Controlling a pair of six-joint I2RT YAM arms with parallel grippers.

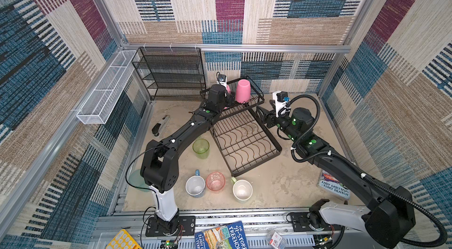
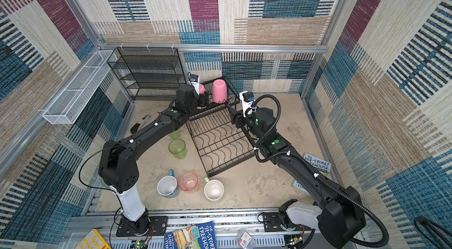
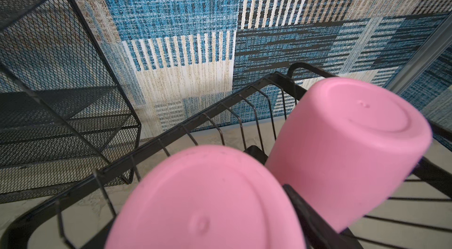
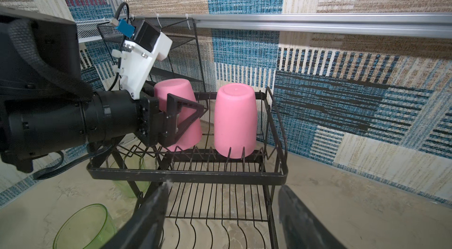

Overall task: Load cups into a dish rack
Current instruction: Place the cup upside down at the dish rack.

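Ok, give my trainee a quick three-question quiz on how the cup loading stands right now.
1. How many cups sit in the upper basket? A) one B) two C) four
2. True or false: a mug lies in the lower tray.
3. Fill in: the ___ gripper straddles the tilted pink tumbler.
Key: 1. B, the tilted one plus the other pink tumbler. 2. False; the lower tray holds no cup. 3. Left; see the left gripper.
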